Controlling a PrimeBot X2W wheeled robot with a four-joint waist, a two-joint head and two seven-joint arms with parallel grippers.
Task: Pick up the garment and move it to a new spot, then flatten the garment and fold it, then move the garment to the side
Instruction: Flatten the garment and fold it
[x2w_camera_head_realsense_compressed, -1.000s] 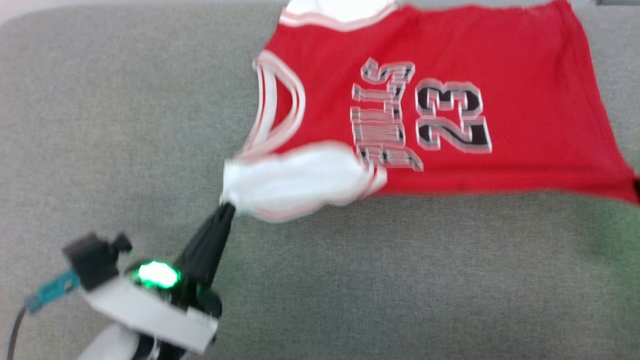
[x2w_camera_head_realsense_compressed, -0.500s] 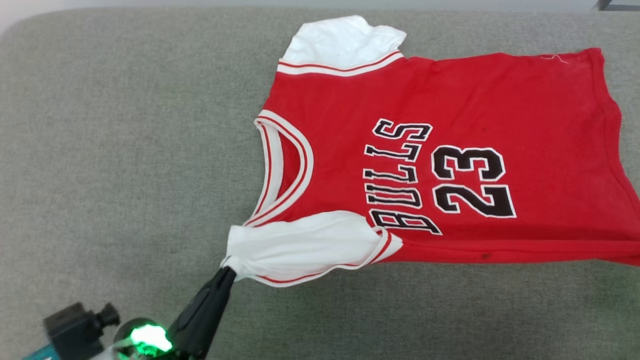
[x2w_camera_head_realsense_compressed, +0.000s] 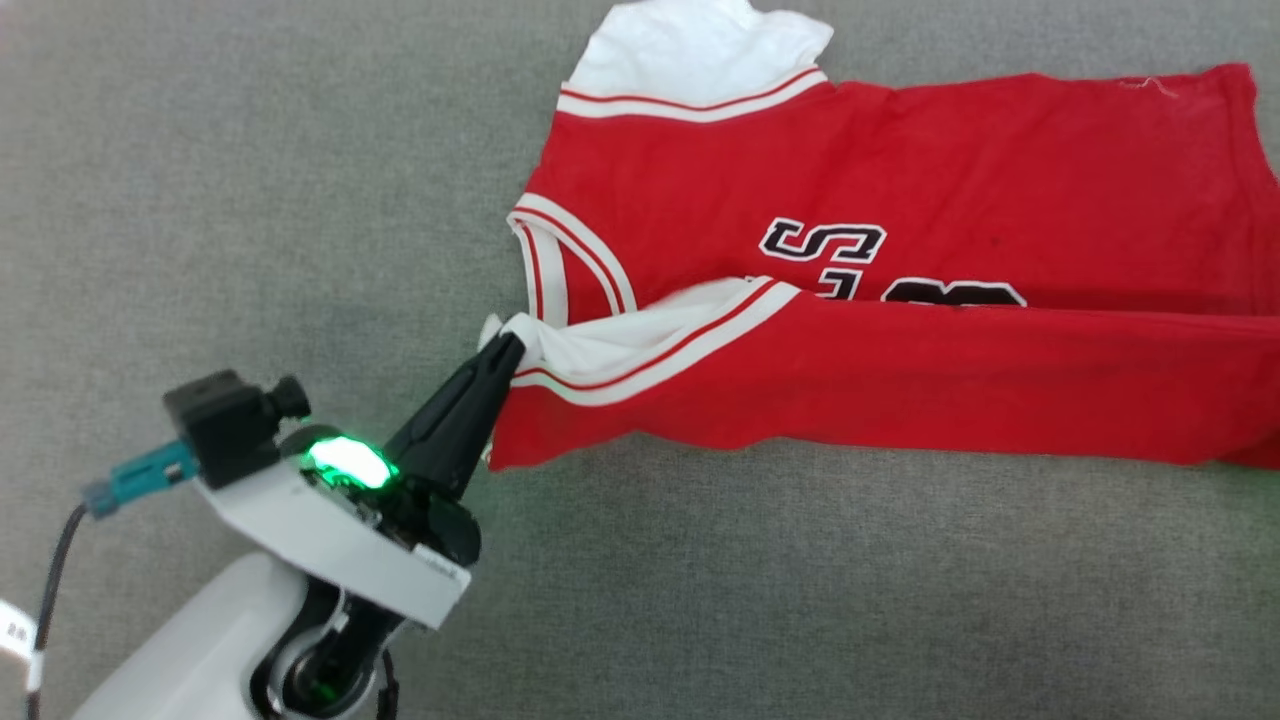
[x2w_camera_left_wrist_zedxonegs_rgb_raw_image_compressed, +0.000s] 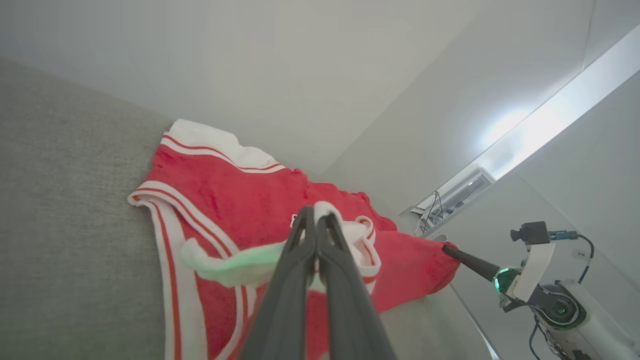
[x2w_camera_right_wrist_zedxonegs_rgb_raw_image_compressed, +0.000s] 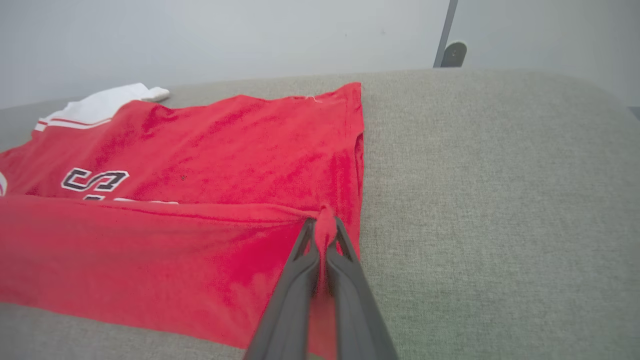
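Garment (x2w_camera_head_realsense_compressed: 900, 180), near half now folded over, left claw (x2w_camera_head_realsense_compressed: 508, 345) and right claw (x2w_camera_right_wrist_zedxonegs_rgb_raw_image_compressed: 324, 227) pinching it

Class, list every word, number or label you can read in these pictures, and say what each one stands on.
"S": on the garment, chest print.
Rest of the print below it: covered by folded-over cloth, unreadable.
White tag at the cable: too small to read.
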